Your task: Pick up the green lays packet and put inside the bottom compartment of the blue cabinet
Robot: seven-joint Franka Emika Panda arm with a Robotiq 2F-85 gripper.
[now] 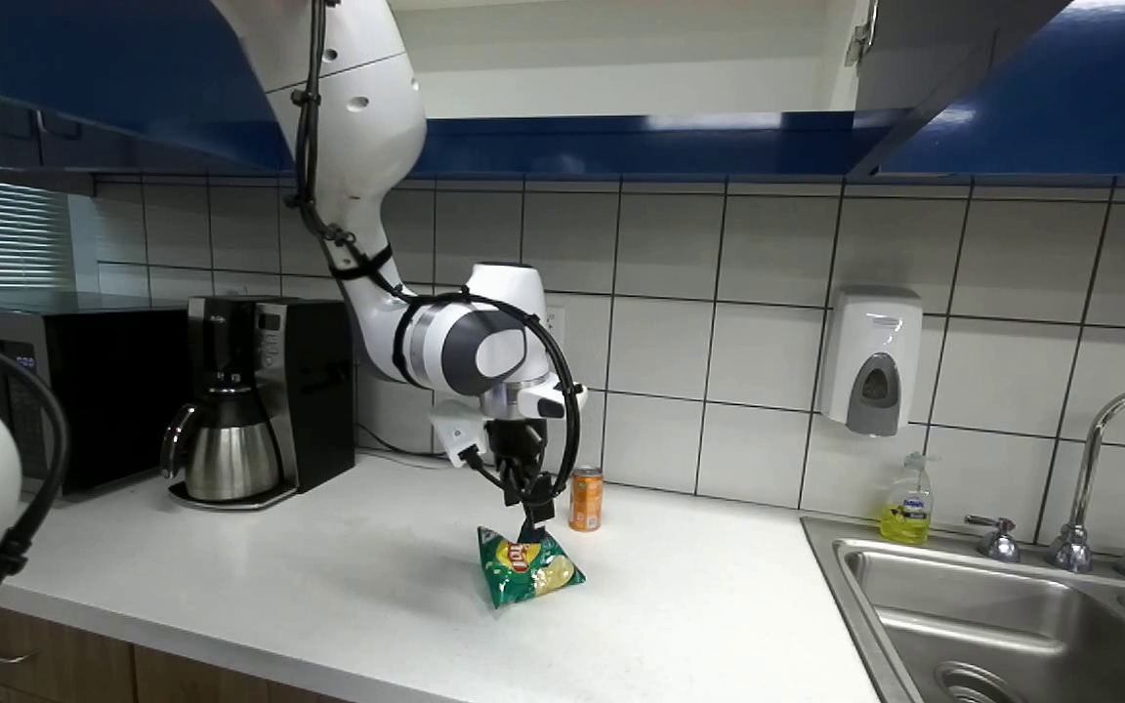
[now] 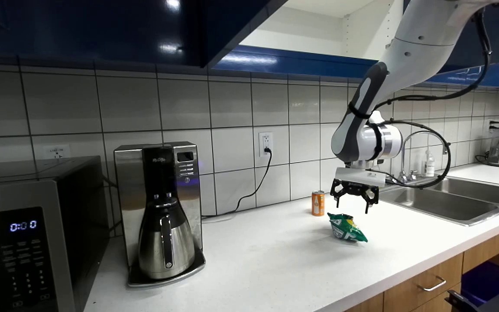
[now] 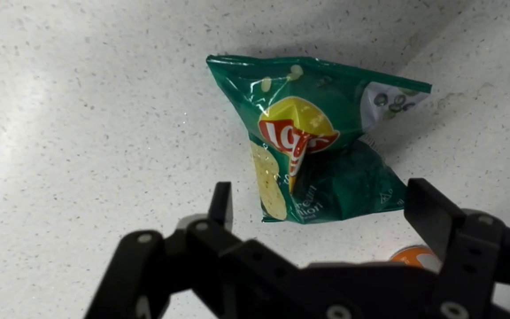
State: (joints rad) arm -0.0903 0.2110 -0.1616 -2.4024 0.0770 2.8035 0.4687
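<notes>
White counter (image 1: 328,576), tiled wall (image 1: 665,342) behind, blue cabinet (image 1: 621,146) above.

Lays packet (image 2: 347,229) on counter (image 2: 258,260), below gripper (image 2: 352,209). Can (image 2: 318,203) on counter, nearer wall (image 2: 232,104) than gripper. In both exterior views: coffee maker (image 2: 157,169) and microwave (image 2: 78,225) left of gripper, sink (image 1: 963,591) right. Cabinet (image 1: 641,146) higher than gripper. In an exterior view: soap dispenser (image 1: 875,337) right of gripper.

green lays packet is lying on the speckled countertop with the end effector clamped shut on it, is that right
Not clamped shut: the end effector is open, its fingers apart in the wrist view. The green Lays packet does lie on the speckled countertop.
</notes>
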